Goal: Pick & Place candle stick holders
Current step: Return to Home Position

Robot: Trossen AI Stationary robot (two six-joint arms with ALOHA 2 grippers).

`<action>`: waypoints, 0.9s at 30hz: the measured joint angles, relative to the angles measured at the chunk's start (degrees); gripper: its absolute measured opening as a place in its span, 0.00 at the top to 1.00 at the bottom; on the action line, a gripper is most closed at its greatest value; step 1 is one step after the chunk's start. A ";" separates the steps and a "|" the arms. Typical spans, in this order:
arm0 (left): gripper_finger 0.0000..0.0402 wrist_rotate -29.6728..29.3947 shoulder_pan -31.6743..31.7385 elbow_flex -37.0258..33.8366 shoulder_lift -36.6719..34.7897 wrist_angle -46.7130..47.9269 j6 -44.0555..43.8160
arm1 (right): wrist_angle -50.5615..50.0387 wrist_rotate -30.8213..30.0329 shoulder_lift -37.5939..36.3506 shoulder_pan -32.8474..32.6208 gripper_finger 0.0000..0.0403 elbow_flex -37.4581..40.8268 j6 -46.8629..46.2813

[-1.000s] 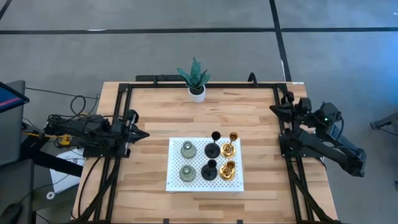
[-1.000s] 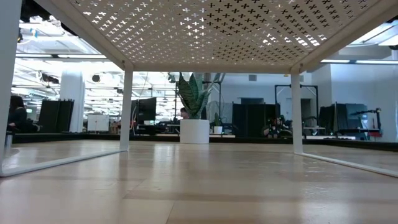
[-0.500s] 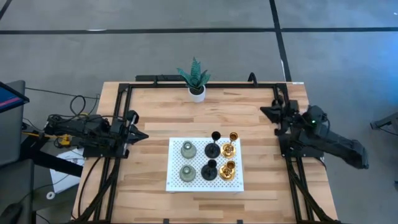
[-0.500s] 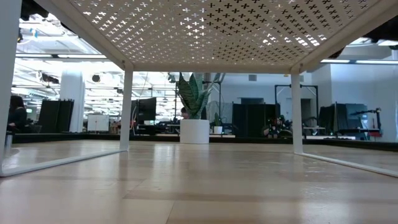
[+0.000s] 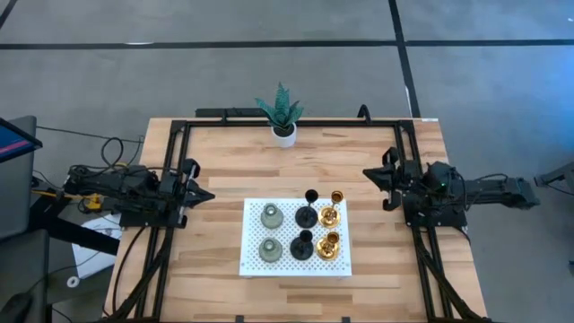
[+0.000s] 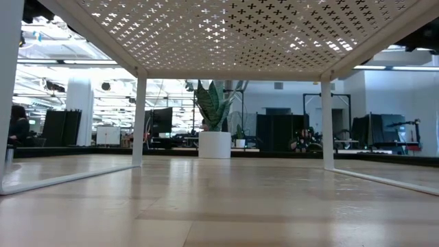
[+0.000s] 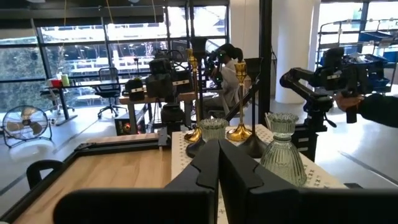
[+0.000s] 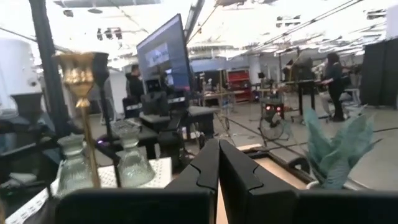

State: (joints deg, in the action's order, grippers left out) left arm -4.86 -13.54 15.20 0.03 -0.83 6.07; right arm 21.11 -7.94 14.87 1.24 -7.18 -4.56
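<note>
My left gripper [image 5: 206, 194] hangs low over the left edge of the table [image 5: 224, 161], its two fingers pressed together on nothing, and my right gripper [image 5: 369, 172] mirrors it at the right edge, also pinched closed and empty. The two point at each other across the wood. Ahead of the left gripper's tips and a little to its right stands the white perforated shelf [image 5: 256, 266]. For the right gripper the same shelf lies ahead and to its left, so it sits between them. On the shelf top I see all six holders, every one upright with its long axis vertical and its cup opening upward. The grey-green holders [image 5: 272, 215] make the column nearest the left gripper, the black holders [image 5: 302, 245] the middle one, and the gold holders [image 5: 328, 245] the one nearest the right gripper. Each pair is lined up one behind the other, close but apart. Beyond the shelf, by the table's back edge, the spiky plant [image 5: 282, 112] stands in its white pot. The tabletop is pale planked wood in a black frame. From table height I look under the shelf, and past the plant the room shows desks, dark monitors, bright windows and a person [image 6: 17, 123] far off.
</note>
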 joint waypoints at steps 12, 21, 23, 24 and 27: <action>0.99 -4.04 0.00 0.00 0.00 -0.17 1.00 | -10.53 0.55 -13.09 -0.88 1.00 0.01 -1.47; 0.99 -4.07 0.00 0.00 0.02 -0.12 3.29 | -16.89 0.58 -14.64 -0.86 1.00 -0.63 -2.40; 0.99 -4.09 0.00 0.13 0.02 -0.05 3.67 | -16.70 0.57 -14.67 -0.86 1.00 -0.70 -2.43; 0.99 -4.09 0.00 0.36 0.02 -0.06 3.73 | -16.67 0.59 -14.67 -0.86 1.00 -0.81 -2.43; 0.99 -4.09 0.00 1.51 0.02 0.00 2.86 | -17.58 0.55 -14.67 -0.86 1.00 -0.72 -2.58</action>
State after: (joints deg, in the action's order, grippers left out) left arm -8.95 -13.54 16.72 0.05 -0.83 8.92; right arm 3.53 -7.40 0.21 0.38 -7.90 -7.14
